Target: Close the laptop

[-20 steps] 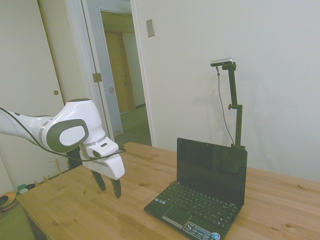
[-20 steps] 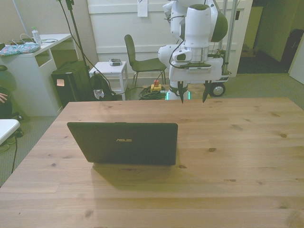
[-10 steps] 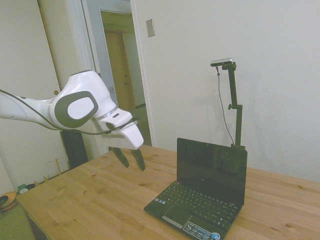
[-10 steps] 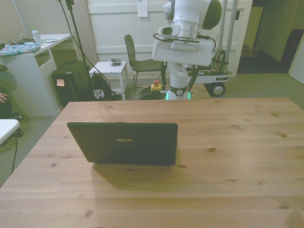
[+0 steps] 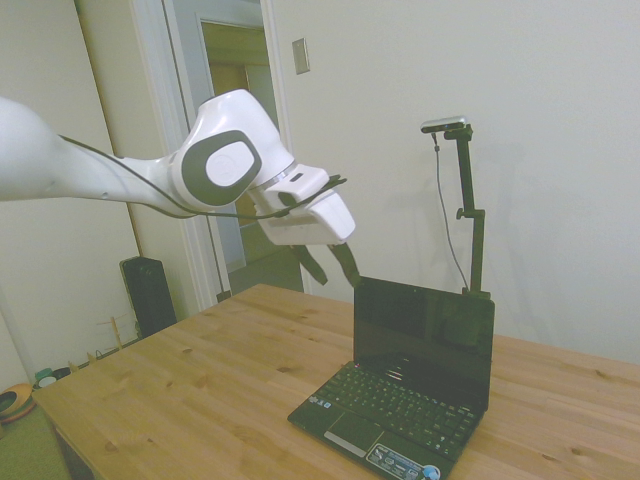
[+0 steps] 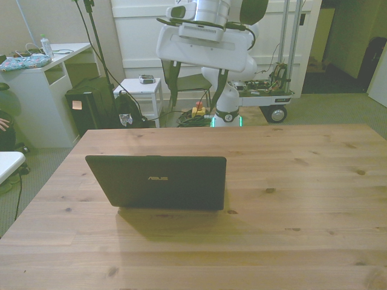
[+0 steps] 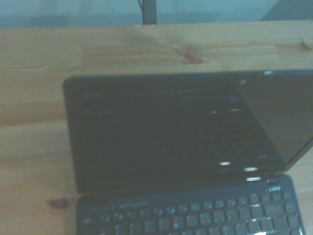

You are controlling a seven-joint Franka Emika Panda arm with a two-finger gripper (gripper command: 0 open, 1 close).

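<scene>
The table (image 6: 314,199) carried one item relevant to the job. The laptop (image 5: 410,385) stood on it, lid raised roughly upright, screen (image 5: 425,335) dark, keyboard (image 5: 395,405) facing me. In the front view the lid's back (image 6: 158,181) sat toward the front view's left, well inside the table's edges.

My gripper (image 5: 332,266) hung in the air above the table, clear of everything. Its two fingers (image 5: 313,266) pointed down and stood apart, holding nothing. It was level with the lid's top edge, or a little above it, and on the screen side.

The deciding relation was this. In the side view the gripper was just beside the lid's upper corner, on the corner nearer the doorway (image 5: 240,150). The lid's long axis ran across my line of reach. In the wrist view the screen (image 7: 171,132) lay across the middle of the frame, so my hand was aimed at it. I judged that closing required getting behind the top edge and pressing it forward and down toward the keyboard. Contact had not yet been made.
</scene>
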